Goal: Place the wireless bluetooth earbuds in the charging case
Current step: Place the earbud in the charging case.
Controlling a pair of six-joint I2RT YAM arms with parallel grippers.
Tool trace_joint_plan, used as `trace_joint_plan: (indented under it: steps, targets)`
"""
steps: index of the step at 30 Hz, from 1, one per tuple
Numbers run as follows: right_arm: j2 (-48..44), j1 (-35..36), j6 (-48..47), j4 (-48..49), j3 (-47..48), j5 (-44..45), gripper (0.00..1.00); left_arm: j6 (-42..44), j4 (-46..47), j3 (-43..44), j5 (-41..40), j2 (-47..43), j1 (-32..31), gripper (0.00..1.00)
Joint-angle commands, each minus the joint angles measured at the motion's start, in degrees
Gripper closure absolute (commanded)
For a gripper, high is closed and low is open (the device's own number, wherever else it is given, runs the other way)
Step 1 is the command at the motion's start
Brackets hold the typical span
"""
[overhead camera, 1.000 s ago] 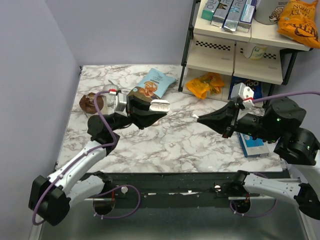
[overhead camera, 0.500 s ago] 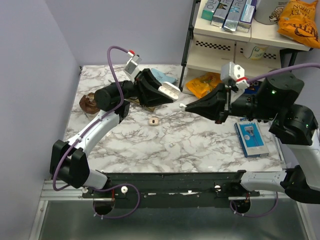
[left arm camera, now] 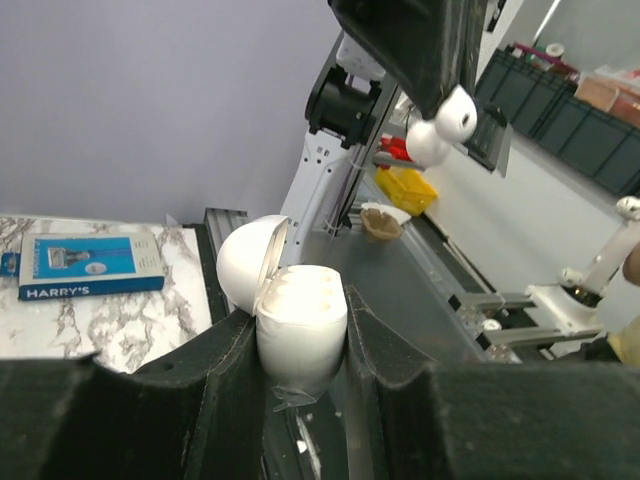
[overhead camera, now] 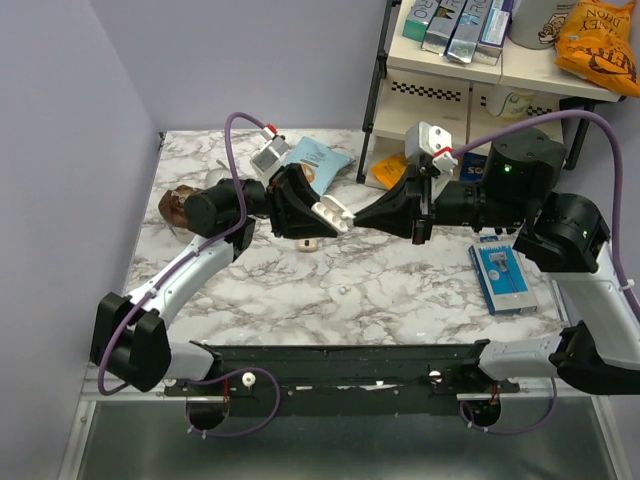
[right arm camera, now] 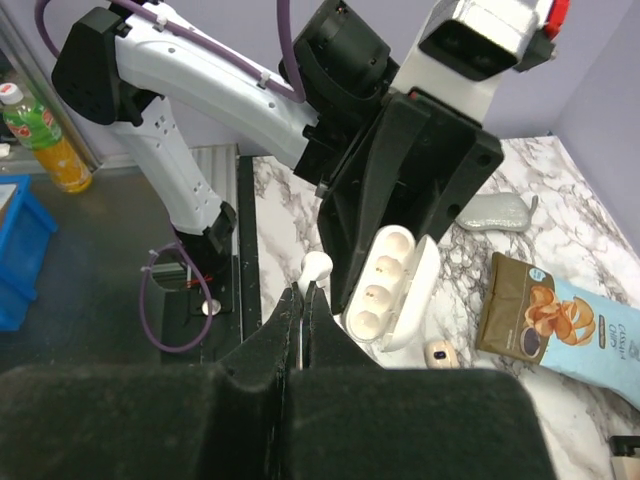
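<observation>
The charging case (left arm camera: 300,300) is up in the air over the middle of the table (overhead camera: 420,290), lid swung open, clamped by its lower half between the fingers of the left gripper (left arm camera: 302,345). One earbud (right arm camera: 317,266) is pinched at the very tips of the right gripper (right arm camera: 303,296), whose fingers are closed on it. A second ago the two arms were a little lower and well apart. Half a second ago both had lifted, but a clear gap still lay between bud and case. Now that gap has nearly gone: from overhead the right tip sits just beside the open case, and in the right wrist view the bud hangs near the case's edge, not touching it. So the approach looks done and the fine part comes next: lining the bud up over a socket and pressing it in. Whether a socket is already filled I cannot tell. A tiny white speck (overhead camera: 341,290) on the table may be the other bud, but it is too small to be sure. Further out lie a small tan object (overhead camera: 308,243), a snack bag (overhead camera: 325,160) and a blue box (overhead camera: 503,278)
</observation>
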Motion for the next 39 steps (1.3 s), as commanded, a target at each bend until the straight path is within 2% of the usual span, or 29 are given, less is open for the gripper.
trace_joint_plan:
  steps: [1,9,21,33,39]
  targets:
    - [0.8,0.0,-0.6,-2.0,1.7,-2.8,0.99,7.8,17.4,-2.9,3.8,-4.3,-0.4,1.00]
    - [3.3,0.2,-1.5,-3.4,2.0,-4.4,0.99,9.8,17.3,-2.8,5.1,-4.8,-0.8,1.00]
    - [4.6,1.5,-2.1,-3.0,-0.7,-4.7,0.99,11.8,12.1,-3.3,5.8,-4.8,-2.0,1.00]
    - [6.4,1.5,-2.6,-2.7,-1.6,-2.7,0.99,21.3,0.6,-6.3,5.7,-8.1,-2.9,1.00]
    - [6.6,1.6,-2.5,-2.7,-2.0,-1.3,0.99,29.9,-11.3,-6.9,4.9,-10.8,-3.4,1.00]
